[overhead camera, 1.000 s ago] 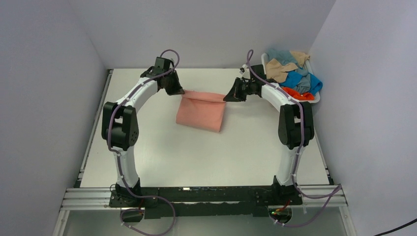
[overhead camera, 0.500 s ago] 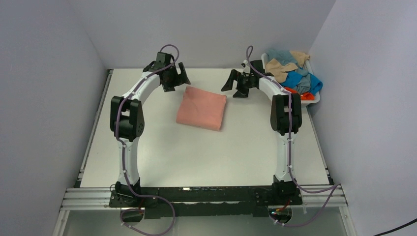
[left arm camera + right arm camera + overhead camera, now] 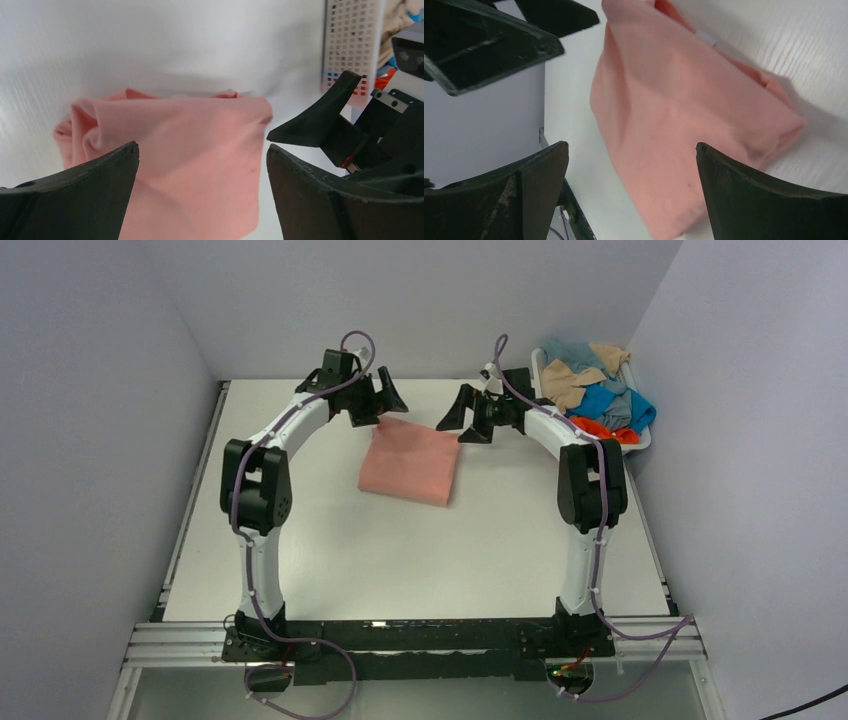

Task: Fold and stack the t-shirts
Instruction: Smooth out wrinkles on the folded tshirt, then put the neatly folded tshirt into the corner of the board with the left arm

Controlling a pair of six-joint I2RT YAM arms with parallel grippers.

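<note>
Table (image 3: 400, 560): one. Salmon pink t-shirt (image 3: 410, 462): one. White plastic basket (image 3: 352, 45): one. Heaped in it, four colours counted: tan shirt (image 3: 570, 382), bright blue shirt (image 3: 605, 400), grey-blue shirt (image 3: 572, 348), orange shirt (image 3: 605, 430); whether any colour is more than one garment cannot be determined. Grippers: two, left gripper (image 3: 202, 147) and right gripper (image 3: 631, 145), two fingers each.

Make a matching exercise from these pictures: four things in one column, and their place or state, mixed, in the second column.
Column one:
1 pink shirt
2 basket
3 left gripper
4 orange shirt

Column two:
a in the basket
b open, holding nothing
c folded, on the table
d white, far right corner

Pairs: 1-c, 2-d, 3-b, 4-a
</note>
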